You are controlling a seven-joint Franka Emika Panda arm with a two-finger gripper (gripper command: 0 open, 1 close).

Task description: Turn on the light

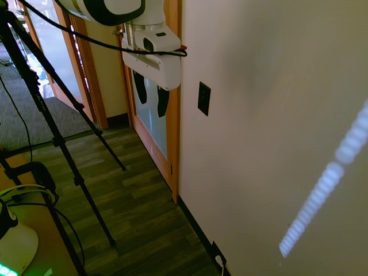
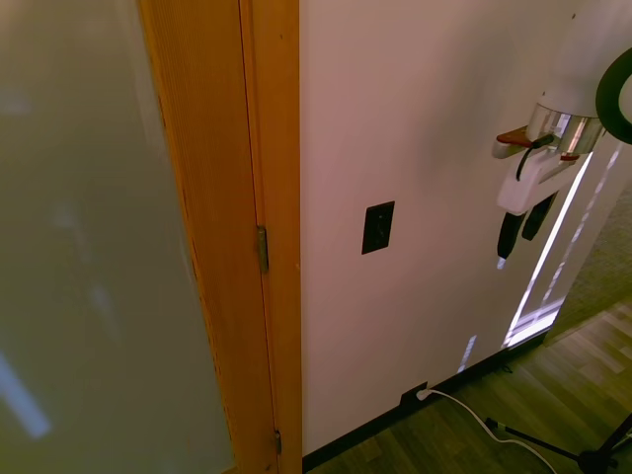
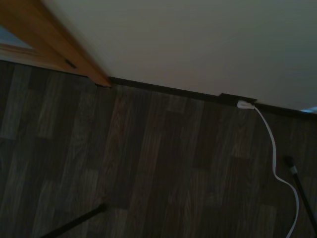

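1. No text, label, brand name, number or sign can be read in any of the three views.
2. The small black upright rectangular switch plate (image 1: 203, 98) on the cream wall (image 1: 270, 115) shows a plain face with no legible marking.
3. The white gripper (image 1: 150, 98) housing likewise bears no lettering that can be made out.

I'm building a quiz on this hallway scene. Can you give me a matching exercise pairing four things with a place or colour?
Things:
1. small black rectangular switch plate
2. white plug
3. white end effector with black fingers
4. door frame

Descriptions:
A. orange-brown wood
B. hanging away from the wall, touching nothing
C. mid-height on the white wall
D. at the dark baseboard, cord trailing over the floor

Pairs: 1-C, 2-D, 3-B, 4-A
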